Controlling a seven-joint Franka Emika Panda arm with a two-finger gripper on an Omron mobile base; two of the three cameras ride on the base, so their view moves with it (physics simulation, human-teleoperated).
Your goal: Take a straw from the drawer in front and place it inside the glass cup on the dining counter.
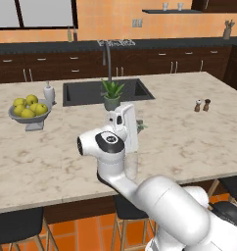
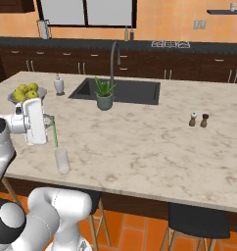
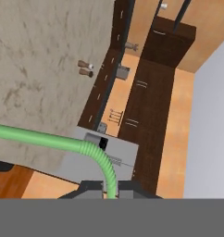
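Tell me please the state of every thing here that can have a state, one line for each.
gripper: shut on the straw.
straw: held, hanging down over the glass cup, not yet inside.
glass cup: upright on the dining counter, empty.
dining counter: bears the cup, bowl, plant and shakers.
fruit bowl: upright, full of yellow-green fruit.
potted plant: upright beside the sink.
salt and pepper shakers: upright, side by side.

glass cup [image 1: 132,165] half behind arm, straw [image 3: 49,138] cut off left
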